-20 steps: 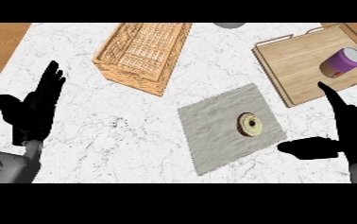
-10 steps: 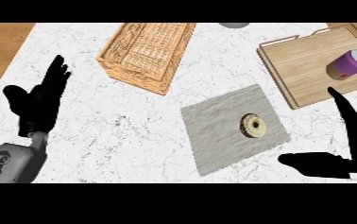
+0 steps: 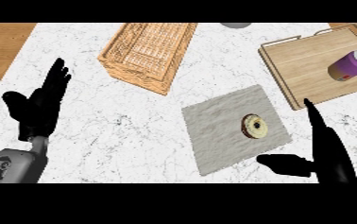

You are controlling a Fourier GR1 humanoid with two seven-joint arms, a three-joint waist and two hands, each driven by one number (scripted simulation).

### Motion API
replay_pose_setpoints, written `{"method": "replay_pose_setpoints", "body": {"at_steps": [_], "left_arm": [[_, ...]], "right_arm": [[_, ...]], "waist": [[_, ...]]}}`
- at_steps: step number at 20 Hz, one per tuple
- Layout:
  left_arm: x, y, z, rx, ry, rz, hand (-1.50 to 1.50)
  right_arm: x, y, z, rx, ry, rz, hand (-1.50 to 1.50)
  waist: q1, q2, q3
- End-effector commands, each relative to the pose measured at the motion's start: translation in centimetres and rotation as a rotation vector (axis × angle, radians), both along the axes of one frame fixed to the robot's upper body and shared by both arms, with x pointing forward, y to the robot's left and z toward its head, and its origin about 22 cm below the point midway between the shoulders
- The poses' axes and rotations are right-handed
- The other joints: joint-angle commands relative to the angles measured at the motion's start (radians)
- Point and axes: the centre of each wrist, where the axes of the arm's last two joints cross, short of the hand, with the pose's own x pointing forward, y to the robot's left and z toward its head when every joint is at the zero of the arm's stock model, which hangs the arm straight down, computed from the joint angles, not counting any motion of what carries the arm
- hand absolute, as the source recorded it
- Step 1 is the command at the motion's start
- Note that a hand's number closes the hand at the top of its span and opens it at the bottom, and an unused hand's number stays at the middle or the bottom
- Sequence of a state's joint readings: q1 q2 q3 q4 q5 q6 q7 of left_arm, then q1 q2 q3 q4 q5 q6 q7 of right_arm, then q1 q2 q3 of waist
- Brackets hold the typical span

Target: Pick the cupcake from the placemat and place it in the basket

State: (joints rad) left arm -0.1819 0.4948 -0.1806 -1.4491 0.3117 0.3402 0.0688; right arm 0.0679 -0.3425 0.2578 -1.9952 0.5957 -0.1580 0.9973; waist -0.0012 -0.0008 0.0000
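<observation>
Cupcake (image 3: pixel 254 126) on mat (image 3: pixel 223 128): light, soft, crushable, so take it by the sides. Right hand (image 3: pixel 324 157) spread wide, empty; left hand (image 3: pixel 38 105) resting open.

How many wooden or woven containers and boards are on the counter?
2: a woven wicker basket at the top centre, and a light wooden cutting board at the right, partly cut off by the view's edge.

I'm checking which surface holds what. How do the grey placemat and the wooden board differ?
The placemat is a grey cloth-like square; the wooden board is tan with a raised rim. The placemat carries the cupcake; the board carries a purple cup. The placemat lies whole in view beside the right hand; the board runs past the right edge. Both lie flat on the marble counter, turned at an angle.
</observation>
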Motion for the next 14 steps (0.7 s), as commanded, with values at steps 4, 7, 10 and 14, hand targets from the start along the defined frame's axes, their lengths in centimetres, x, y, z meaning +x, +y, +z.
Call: {"method": "replay_pose_setpoints", "body": {"at_steps": [4, 7, 10, 14], "left_arm": [[0.8, 0.7, -0.9, 0.0, 0.026, 0.0, 0.0], [0.6, -2.3, -0.1, -0.008, 0.004, -0.002, 0.0], [-0.3, -0.7, 1.8, -0.014, 0.022, 0.003, 0.0], [1.9, -1.2, -0.5, -0.013, 0.014, 0.0, 0.0]], "right_arm": [[0.9, -0.2, -3.6, -0.043, -0.038, -0.037, -1.5], [1.3, 1.0, -4.6, -0.059, -0.044, -0.035, -1.5], [-0.7, 1.7, -1.2, -0.029, -0.069, -0.064, -1.5], [0.8, 3.5, -4.1, -0.018, -0.099, -0.047, -1.5]], "waist": [[-0.003, 0.001, 0.0], [-0.001, 0.001, 0.0], [-0.001, -0.001, 0.0], [-0.003, 0.001, 0.0]]}}
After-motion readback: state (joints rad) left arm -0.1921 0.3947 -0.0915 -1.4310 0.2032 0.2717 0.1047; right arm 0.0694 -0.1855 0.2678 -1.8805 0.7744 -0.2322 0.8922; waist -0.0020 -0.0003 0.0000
